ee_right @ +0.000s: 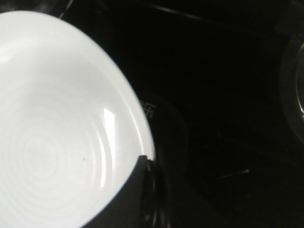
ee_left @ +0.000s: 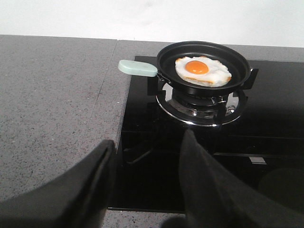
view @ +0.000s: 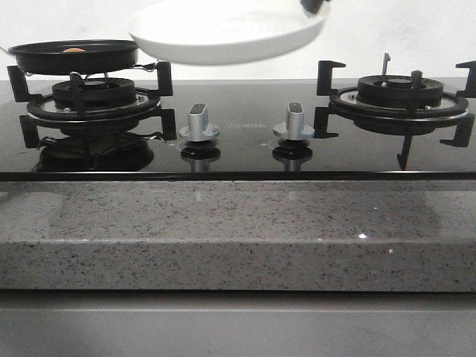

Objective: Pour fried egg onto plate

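Note:
The white plate (view: 223, 31) hangs in the air above the middle of the stove, tilted, held at its right rim by my right gripper (view: 314, 6), mostly out of frame. In the right wrist view the plate (ee_right: 52, 133) fills the left and one finger (ee_right: 135, 190) lies over its rim. The fried egg (ee_left: 203, 71), with orange yolk, lies in a black frying pan (ee_left: 203, 61) with a pale green handle (ee_left: 137, 68) on the left burner; the pan also shows in the front view (view: 74, 56). My left gripper (ee_left: 147, 171) is open and empty, short of the handle.
The black glass hob (view: 238, 149) has two silver knobs (view: 199, 123) (view: 295, 120) and a bare right burner (view: 401, 97). A grey speckled stone counter (view: 238, 230) runs along the front and beside the hob (ee_left: 52, 104).

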### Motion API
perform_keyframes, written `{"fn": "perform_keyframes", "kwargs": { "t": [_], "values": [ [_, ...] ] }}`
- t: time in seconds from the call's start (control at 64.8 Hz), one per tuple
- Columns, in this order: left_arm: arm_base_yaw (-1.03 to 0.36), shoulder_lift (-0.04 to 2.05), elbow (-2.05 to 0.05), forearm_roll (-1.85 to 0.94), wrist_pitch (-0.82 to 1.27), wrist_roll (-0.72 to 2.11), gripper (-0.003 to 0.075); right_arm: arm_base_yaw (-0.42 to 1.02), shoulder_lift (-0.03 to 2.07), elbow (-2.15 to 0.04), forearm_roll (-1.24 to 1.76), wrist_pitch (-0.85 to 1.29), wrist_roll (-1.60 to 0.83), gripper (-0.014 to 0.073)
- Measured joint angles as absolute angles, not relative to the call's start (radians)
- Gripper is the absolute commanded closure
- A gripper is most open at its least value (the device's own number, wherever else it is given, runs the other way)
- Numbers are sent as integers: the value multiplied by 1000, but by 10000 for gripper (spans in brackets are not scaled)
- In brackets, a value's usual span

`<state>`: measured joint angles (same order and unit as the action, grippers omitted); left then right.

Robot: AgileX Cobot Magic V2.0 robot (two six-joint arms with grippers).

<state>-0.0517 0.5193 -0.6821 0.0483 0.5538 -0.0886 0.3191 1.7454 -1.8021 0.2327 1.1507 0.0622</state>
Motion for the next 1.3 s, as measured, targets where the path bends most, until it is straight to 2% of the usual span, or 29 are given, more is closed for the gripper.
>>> {"fn": "perform_keyframes", "kwargs": {
  "t": [0.17,0.37,1.297],
  "values": [
    [-52,519,-682,48,554,-89,409,319,1648,-1618,238,1078,40,655],
    [-52,519,-682,48,554,-89,409,319,1631,-1512,248,1026,14,655],
    [-52,519,-682,48,552,-89,409,319,1679,-1500,254,993,10,655]
  ]
}}
